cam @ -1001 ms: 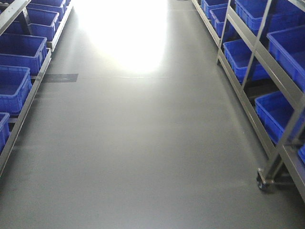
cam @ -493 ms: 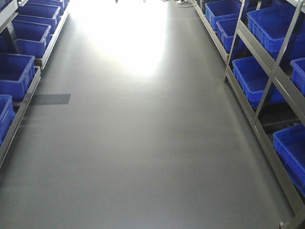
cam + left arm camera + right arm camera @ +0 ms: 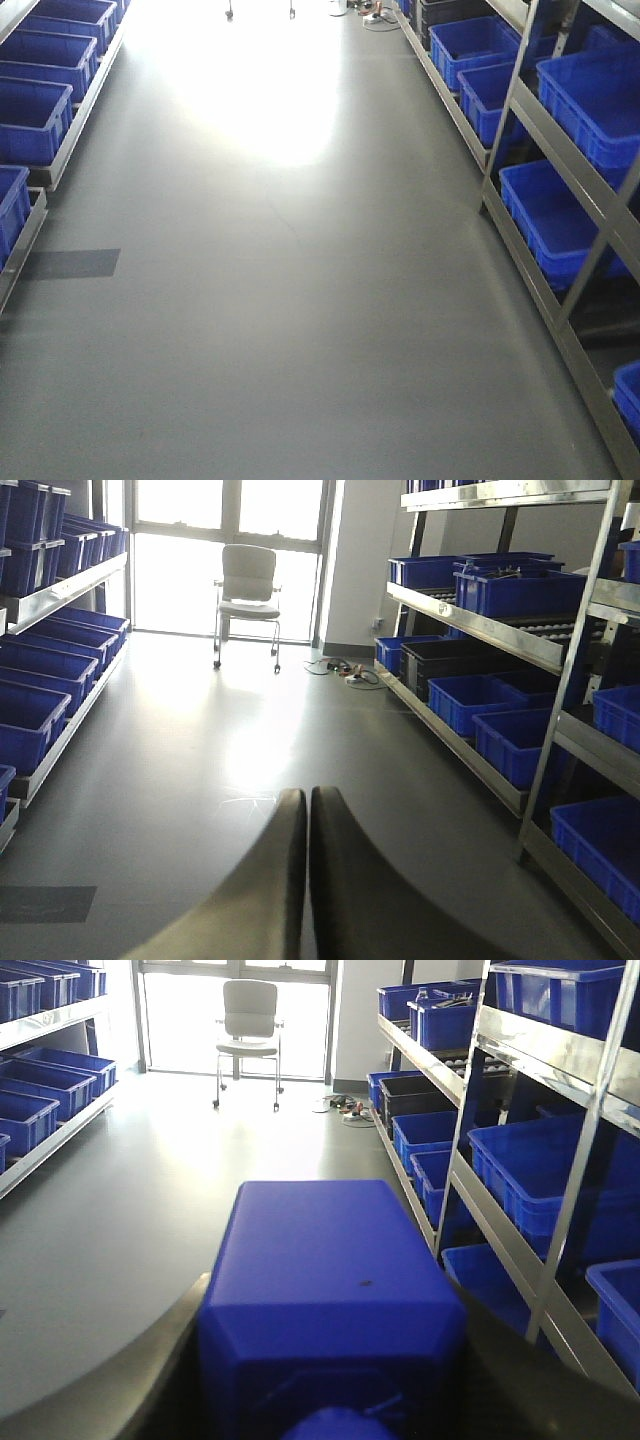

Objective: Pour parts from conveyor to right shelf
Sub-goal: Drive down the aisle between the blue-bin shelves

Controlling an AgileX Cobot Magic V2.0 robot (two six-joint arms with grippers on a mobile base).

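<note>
Glossy blue plastic cube sits clenched in right end effector; left end effector pressed closed.

The grey floor runs as an aisle between two steel racks. The right shelf stands along its right edge, its tiers carrying deep blue bins and one black bin low down. The left shelf lines the left edge, also loaded with blue crates. A dark rectangular patch lies on the floor near the left edge. At the far end stand a white chair and some loose cables.
</note>
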